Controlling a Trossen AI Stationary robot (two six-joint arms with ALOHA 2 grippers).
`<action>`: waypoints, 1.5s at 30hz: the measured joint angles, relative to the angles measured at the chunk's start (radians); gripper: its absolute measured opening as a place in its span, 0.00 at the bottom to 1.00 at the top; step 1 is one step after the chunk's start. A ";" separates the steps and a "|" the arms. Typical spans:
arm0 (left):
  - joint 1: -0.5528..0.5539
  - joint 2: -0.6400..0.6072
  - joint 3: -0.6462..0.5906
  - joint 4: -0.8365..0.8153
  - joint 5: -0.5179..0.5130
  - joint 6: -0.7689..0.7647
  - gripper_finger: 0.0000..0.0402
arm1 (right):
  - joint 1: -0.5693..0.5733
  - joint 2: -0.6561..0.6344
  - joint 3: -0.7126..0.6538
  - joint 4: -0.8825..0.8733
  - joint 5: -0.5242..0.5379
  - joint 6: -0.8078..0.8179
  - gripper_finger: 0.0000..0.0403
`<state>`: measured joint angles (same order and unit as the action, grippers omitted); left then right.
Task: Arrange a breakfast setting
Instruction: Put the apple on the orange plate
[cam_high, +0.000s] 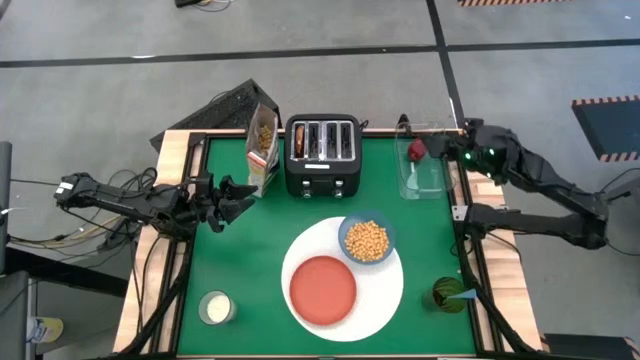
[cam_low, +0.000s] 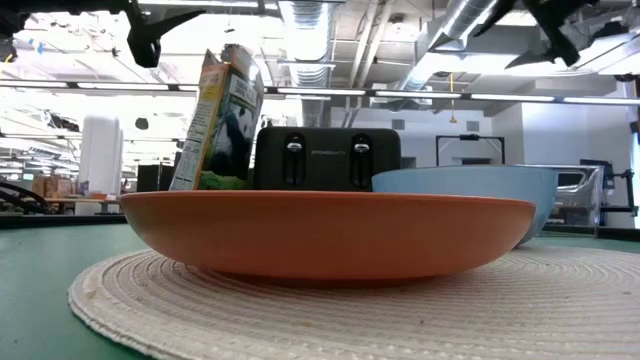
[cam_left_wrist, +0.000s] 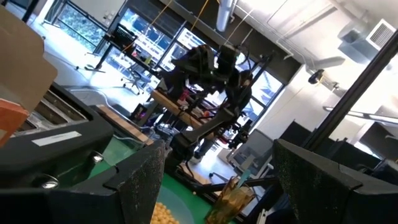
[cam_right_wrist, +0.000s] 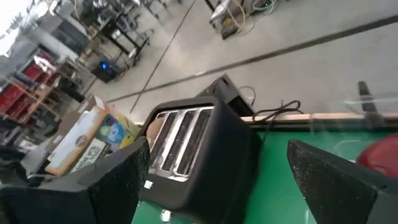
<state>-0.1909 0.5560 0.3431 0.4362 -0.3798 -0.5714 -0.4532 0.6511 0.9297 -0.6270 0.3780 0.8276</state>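
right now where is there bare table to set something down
Bare green runs left of the white placemat, between the cereal box and the small white cup, and right of it up to the clear container. The back row by the toaster is crowded.

A black four-slot toaster (cam_high: 322, 154) stands at twelve o'clock on the green table top (cam_high: 240, 250). Just beside it, toward eleven o'clock, an opened cardboard cereal box (cam_high: 263, 143) stands upright. A clear plastic container (cam_high: 421, 170) sits at two o'clock. A small white round cup (cam_high: 216, 307) rests at seven o'clock, and a dark green glass (cam_high: 448, 294) at four o'clock.
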 joint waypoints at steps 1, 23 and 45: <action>0.000 0.000 0.000 0.000 0.000 0.003 0.70 | -0.019 0.033 0.027 -0.002 -0.024 -0.014 0.98; 0.000 0.000 0.000 -0.069 0.016 0.035 0.70 | -0.446 0.717 0.298 -0.413 -0.377 0.082 0.98; 0.000 0.000 0.000 -0.112 0.040 0.177 0.70 | -0.431 0.946 0.297 -0.468 -0.114 0.308 0.98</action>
<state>-0.1913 0.5564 0.3431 0.3243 -0.3394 -0.3942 -0.8838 1.5971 1.2266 -1.0948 0.2641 1.1357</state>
